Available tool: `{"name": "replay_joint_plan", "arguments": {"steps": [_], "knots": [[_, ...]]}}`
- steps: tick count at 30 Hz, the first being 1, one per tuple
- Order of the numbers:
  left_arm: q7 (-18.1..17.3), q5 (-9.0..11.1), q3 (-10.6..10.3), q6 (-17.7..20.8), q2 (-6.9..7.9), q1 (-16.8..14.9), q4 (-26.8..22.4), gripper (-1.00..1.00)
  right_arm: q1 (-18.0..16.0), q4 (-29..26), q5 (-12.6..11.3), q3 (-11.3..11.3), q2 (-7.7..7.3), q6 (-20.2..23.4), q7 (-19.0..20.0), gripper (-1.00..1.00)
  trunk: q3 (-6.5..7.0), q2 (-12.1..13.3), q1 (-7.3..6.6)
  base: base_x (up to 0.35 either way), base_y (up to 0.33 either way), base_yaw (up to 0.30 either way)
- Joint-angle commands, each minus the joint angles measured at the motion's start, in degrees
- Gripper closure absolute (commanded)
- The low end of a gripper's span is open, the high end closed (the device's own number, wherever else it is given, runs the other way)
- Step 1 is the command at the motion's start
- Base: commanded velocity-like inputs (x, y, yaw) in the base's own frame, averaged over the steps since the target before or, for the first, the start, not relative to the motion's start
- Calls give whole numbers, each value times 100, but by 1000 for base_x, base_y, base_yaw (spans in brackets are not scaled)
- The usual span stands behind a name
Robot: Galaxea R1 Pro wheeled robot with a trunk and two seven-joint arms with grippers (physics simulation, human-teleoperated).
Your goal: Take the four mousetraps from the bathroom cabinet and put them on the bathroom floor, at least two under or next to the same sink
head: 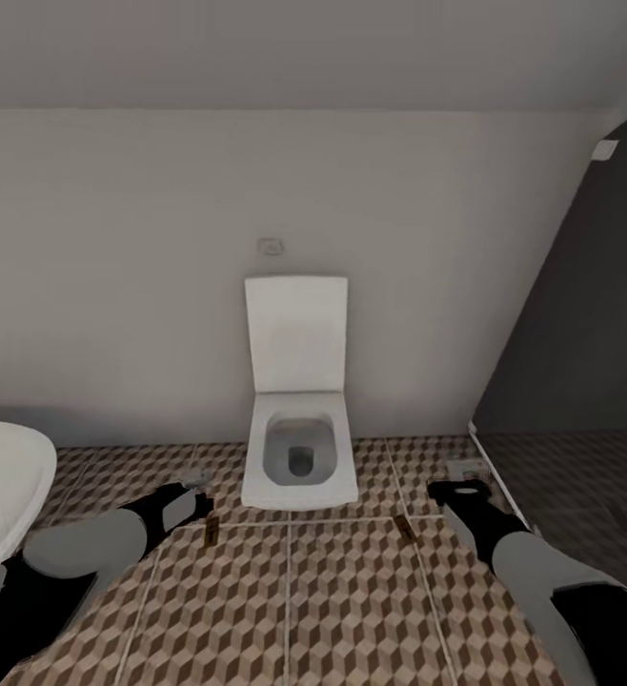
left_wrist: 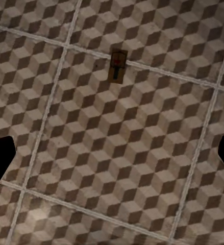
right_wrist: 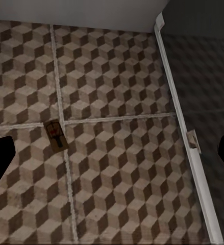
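Brown wood traps — left trap (head: 211, 531) on floor (head: 333, 610) just right of left claw (head: 199, 502), long axis toward robot | right trap (head: 406, 529) left of right claw (head: 444, 492) | both claws released, empty.

Ahead of us the toilet (head: 299, 448) stands against the wall with open tiled floor (head: 333, 610) before it, hemmed by a white basin (head: 4, 486) on our left and a glass screen (head: 580, 381) on our right.
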Motion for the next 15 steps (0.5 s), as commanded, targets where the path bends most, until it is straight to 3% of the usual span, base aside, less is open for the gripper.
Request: {"name": "replay_joint_plan", "arguments": {"steps": [1,10,11,14,15], "knots": [[30,15,-27,1,14,74,-30,-100,67,0,-44,50,-4,-47,-27,-100,23,39,-23,0,0,-91],[26,-4,-33,-98,49,1250,-61,-100,1035,536,10,53,-22,-974,-27,-100,267,400,-221,0,0,-97],[24,-3,-35,-315,55,1727,-69,-100,1419,815,16,60,-8,-1391,-27,-100,294,440,-243,0,0,-99],[23,2,-36,-668,61,2187,-71,-100,1810,1037,6,64,3,-1753,-27,-100,375,560,-309,0,0,-100],[23,7,-36,-1112,64,2701,-80,-100,2334,1172,-5,66,7,-2008,-27,-100,402,601,-330,0,0,-100]]}}
